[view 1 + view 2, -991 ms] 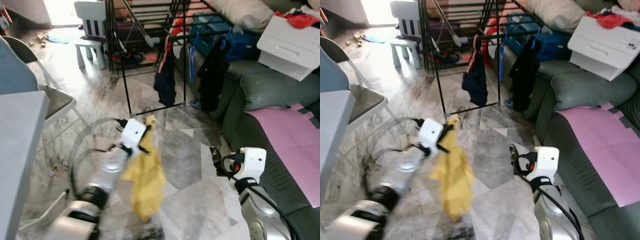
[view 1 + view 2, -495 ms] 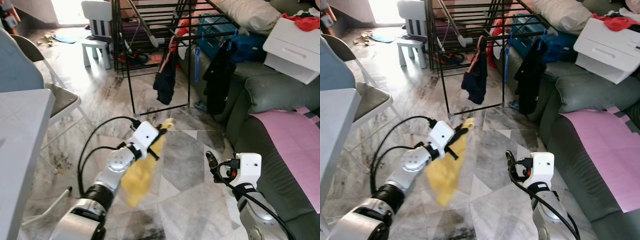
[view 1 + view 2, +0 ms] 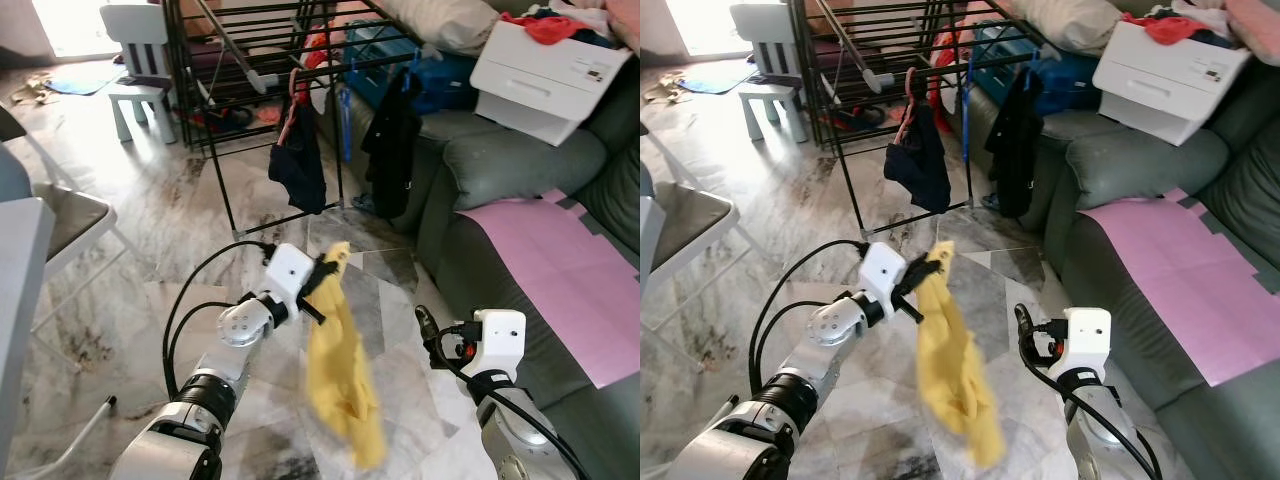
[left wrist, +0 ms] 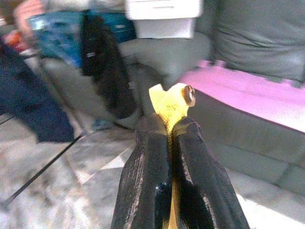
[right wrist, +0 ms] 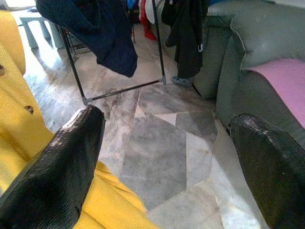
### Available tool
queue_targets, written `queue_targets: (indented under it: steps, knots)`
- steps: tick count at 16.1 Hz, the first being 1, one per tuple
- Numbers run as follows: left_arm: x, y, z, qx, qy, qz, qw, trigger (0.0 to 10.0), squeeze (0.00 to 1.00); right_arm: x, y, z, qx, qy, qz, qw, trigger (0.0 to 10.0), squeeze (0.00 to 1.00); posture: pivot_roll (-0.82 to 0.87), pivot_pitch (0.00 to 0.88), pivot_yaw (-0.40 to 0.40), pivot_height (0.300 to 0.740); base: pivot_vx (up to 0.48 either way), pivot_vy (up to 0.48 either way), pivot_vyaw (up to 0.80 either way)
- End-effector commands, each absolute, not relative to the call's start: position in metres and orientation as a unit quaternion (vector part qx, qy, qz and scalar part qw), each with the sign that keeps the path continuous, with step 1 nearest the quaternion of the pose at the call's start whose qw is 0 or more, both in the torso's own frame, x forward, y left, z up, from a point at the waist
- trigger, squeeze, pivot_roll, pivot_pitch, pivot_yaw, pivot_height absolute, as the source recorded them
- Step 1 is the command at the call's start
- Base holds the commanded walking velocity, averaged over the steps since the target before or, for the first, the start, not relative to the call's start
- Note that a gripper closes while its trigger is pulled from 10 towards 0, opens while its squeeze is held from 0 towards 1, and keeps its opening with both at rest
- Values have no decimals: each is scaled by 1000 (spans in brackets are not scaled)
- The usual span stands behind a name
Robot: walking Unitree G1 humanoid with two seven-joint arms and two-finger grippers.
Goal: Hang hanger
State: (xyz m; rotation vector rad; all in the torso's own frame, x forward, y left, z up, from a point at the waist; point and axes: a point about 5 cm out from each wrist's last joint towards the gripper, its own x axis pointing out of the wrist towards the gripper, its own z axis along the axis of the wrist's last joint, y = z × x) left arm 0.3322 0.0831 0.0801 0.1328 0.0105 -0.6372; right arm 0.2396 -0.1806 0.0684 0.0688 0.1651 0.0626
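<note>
My left gripper (image 3: 326,270) is shut on the top edge of a yellow buttoned garment (image 3: 345,385), which hangs and swings below it over the marble floor. The left wrist view has the two fingers (image 4: 147,157) pressed together on the yellow cloth (image 4: 167,101). A black drying rack (image 3: 222,150) stands beyond it, carrying a dark navy garment (image 3: 298,170) on a pink hanger (image 3: 290,92) and a black garment (image 3: 392,150). My right gripper (image 3: 424,325) is open, low and to the right of the yellow garment (image 5: 19,119), holding nothing.
A grey sofa (image 3: 520,165) with a pink sheet (image 3: 560,260) and a white box (image 3: 545,70) lines the right side. A white child's chair (image 3: 140,70) stands by the rack. A folding chair (image 3: 60,215) and a table edge (image 3: 15,300) are at the left.
The camera has swung, shifting the rack and sofa leftward in view. The yellow garment has swung from below-left of my left gripper to below-right. My right gripper stays open.
</note>
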Motion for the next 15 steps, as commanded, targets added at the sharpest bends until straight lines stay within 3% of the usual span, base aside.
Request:
queue_targets:
  steps: [1,2,6,9,15]
  knots:
    - [337,91,85,59,-4,-278,959,10000,0,240,-184,76,29,66,24,997,10000,0,45,0,-62,740,0,0,0]
    - [338,104,81,39,12,-230,972,10000,0,236,-183,80,31,60,26,997,10000,0,45,0,-64,740,0,0,0]
    - [335,107,74,23,31,-224,974,10000,0,234,-180,81,20,64,44,997,10000,0,45,0,-71,740,0,0,0]
    - [335,103,78,18,19,-221,975,10000,0,235,-180,86,12,55,39,998,10000,0,42,0,-65,740,265,0,0]
    - [335,134,78,8,28,-156,987,10000,0,216,-205,96,-48,52,-26,997,10000,0,55,0,-47,740,319,0,0]
